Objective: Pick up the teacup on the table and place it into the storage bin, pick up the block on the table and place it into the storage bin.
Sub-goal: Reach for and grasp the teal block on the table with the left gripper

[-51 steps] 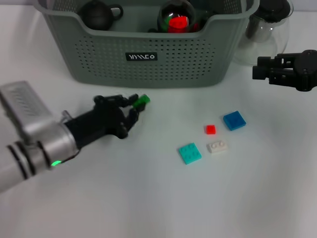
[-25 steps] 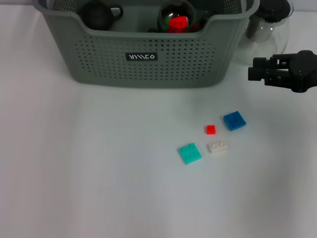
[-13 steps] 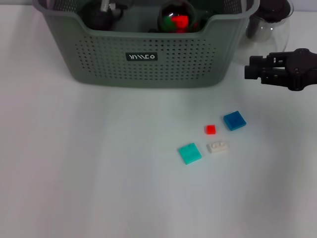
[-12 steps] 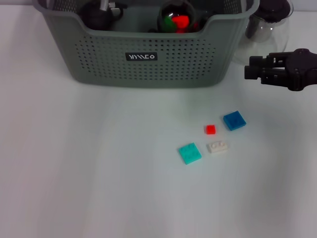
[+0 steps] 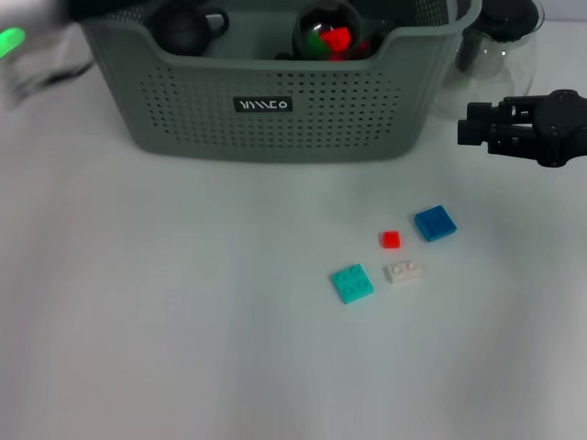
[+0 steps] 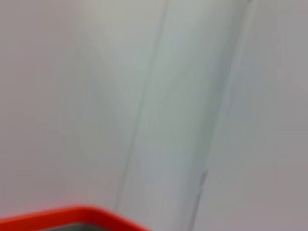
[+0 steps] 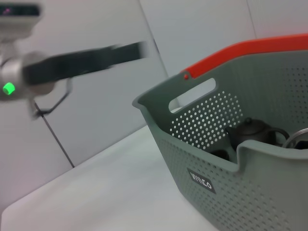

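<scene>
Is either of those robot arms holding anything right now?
Right pincer, beside the storage bin, holds nothing that shows. The left arm is a blur at the bin's far corner; whether it holds anything cannot be told.

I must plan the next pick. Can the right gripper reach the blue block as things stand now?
Probably yes. The right gripper hovers near the glass pitcher, and the blue block lies on open table just nearer the robot, with only the red and white blocks close by. Nothing stands between them.
</scene>
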Tool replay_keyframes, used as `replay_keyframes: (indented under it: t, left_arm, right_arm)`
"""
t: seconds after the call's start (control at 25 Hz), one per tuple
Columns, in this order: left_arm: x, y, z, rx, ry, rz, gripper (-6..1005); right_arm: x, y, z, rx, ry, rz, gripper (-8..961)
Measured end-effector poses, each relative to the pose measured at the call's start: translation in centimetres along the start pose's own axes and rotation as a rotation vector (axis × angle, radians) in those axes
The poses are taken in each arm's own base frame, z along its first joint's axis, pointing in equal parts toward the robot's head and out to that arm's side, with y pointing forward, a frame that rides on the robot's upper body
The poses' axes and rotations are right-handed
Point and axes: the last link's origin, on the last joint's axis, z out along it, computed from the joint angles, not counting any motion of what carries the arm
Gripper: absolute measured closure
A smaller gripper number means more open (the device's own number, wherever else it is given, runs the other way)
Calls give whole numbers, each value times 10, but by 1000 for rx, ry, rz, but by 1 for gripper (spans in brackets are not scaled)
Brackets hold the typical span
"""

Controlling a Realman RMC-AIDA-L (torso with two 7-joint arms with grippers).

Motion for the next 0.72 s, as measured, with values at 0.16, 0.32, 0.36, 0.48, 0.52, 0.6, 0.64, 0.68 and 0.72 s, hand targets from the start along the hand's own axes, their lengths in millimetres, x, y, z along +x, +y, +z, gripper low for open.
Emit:
replay_keyframes:
  t: [0.16,0.32,0.36,0.48,0.52,0.6,0.64,0.68,0.72]
  left_arm:
    - [-51,11,-65,-46,78,11,445]
    - [-111,31,-79,-90,47,75,444]
    - [-127,38,-76,-117,27,85,444]
    - [-162,57,-57,-202,-29,115,443]
    - [-175,63,-47,-228,-59,132,442]
    - [-192,68,-32,-242,-111,152,442]
    - [-197,69,-25,-245,-131,159,441]
    - [-204,69,-19,-236,-157,163,441]
    - [-210,70,-10,-230,-181,165,441]
  right_arm:
    - [0,0,0,2,2,4,540]
    - [-1,-1,-1,4,-3,6,539]
    - [-1,-1,0,4,-3,5,539]
    - [-2,-1,1,2,-4,3,539]
    - [-3,-1,1,2,-4,2,539]
    - [-3,-1,2,1,-3,1,539]
    - [-3,-1,2,1,-3,1,539]
    - [-4,-1,2,0,-3,2,539]
    - [-3,-1,2,1,-4,3,539]
